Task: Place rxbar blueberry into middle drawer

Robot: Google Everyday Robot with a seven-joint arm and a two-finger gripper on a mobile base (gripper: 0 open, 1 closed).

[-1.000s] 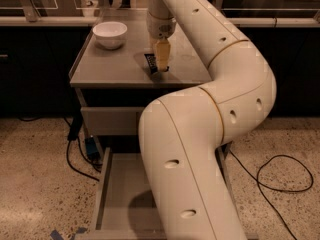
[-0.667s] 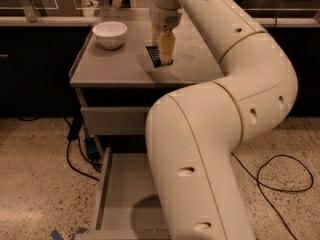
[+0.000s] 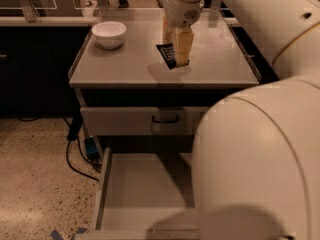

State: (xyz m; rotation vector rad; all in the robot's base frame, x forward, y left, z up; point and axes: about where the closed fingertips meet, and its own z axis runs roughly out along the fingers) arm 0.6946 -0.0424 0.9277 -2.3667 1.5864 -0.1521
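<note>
Navy bar pinched in hand, just above counter | white bowl back-left | drawer open below

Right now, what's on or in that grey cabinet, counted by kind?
Round white bowl: 1
Dark-wrapped flat snack bar: 1, held in the gripper above the cabinet top
Grey metal drawer: 2, one pulled open, one with a dark loop handle
Total: 4

Claw with rxbar blueberry above the cabinet top — middle drawer open below, its right side behind the arm
</note>
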